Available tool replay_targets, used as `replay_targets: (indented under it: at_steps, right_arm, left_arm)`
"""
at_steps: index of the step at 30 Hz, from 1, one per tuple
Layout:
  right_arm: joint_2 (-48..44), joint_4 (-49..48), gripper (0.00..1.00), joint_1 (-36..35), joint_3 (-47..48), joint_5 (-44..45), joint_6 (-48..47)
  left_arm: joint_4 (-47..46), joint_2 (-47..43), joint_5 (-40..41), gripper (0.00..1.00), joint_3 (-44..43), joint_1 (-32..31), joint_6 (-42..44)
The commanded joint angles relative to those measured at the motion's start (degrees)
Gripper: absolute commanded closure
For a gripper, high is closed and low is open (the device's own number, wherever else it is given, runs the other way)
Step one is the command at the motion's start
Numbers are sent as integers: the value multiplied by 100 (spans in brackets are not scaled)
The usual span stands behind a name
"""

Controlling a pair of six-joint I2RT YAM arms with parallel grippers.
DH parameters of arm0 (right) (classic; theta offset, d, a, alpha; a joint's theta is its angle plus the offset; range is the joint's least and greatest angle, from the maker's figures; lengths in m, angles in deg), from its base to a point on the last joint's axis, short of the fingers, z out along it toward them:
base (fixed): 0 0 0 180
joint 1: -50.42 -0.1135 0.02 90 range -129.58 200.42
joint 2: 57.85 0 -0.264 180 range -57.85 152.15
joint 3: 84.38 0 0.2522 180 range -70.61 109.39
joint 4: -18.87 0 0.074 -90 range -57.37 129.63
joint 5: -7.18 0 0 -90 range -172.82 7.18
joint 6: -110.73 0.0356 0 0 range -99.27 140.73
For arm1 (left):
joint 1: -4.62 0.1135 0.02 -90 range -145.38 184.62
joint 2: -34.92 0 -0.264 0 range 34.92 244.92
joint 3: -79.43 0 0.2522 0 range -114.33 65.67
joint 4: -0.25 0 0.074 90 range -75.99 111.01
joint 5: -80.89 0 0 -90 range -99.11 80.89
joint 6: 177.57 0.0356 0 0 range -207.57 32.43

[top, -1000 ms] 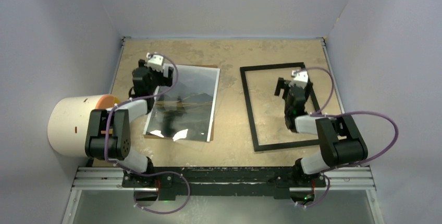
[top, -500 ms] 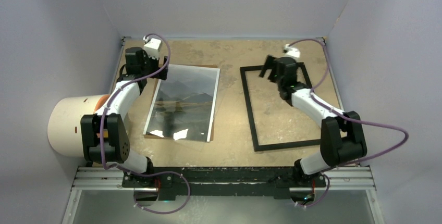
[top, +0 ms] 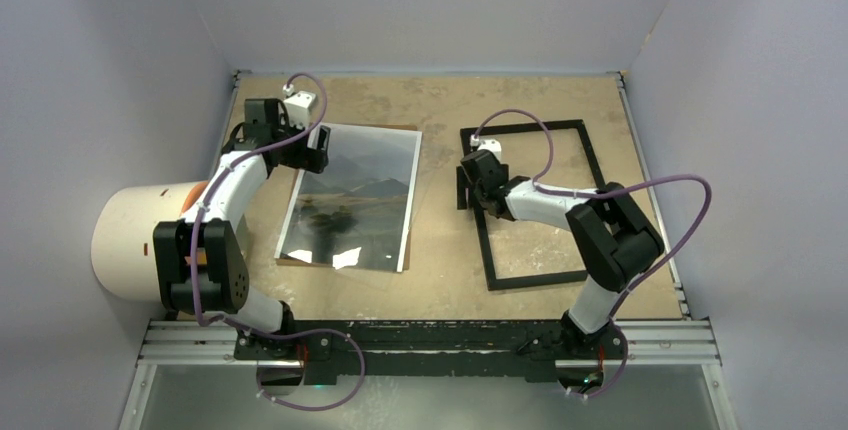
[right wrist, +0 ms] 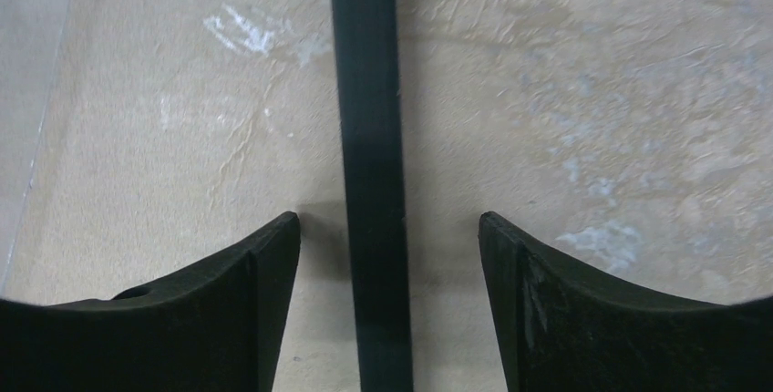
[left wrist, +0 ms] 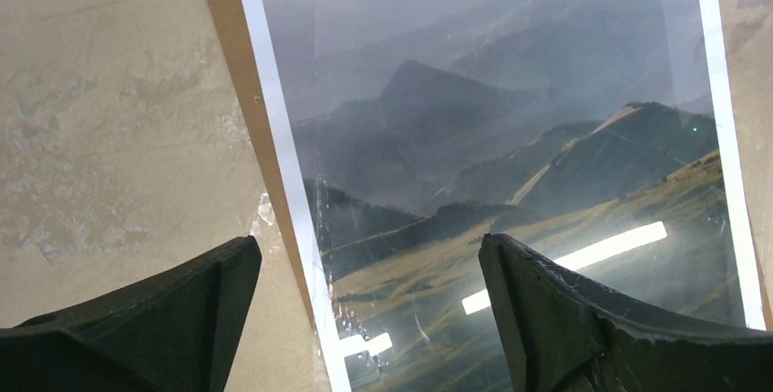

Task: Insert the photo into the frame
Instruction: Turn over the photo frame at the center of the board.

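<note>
At the left bar of the frame (right wrist: 366,91), our bent right arm sets the right tool (right wrist: 387,221) open astride it; left of the frame, the left tool (left wrist: 366,244) gapes over the photo (left wrist: 510,91).

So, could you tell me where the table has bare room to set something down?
Bare: the far strip of table behind photo and frame, and the lane between them. Crowded: the photo's left edge under the left fingers, the frame's left rail under the right fingers.

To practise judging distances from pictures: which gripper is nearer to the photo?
Left. The left gripper hangs open astride the left edge of the photo; the right gripper is astride the left bar of the frame, off to the photo's right.
</note>
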Motion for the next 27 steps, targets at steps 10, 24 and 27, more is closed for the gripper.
replay_targets:
  at_steps: [10,24,27]
  right_arm:
    - [607,494,91,-337,396,656,547]
    - [438,2221,100,-843,3275,215,1387]
    - [201,2250,100,-843,3813,-286,1742]
  left_arm:
    - [466,-349,-292,0,-248,-475,43]
    - [447,-446,-856,0,80,-708,-223]
    - [599,-418,-926,0,-76,-708,-247]
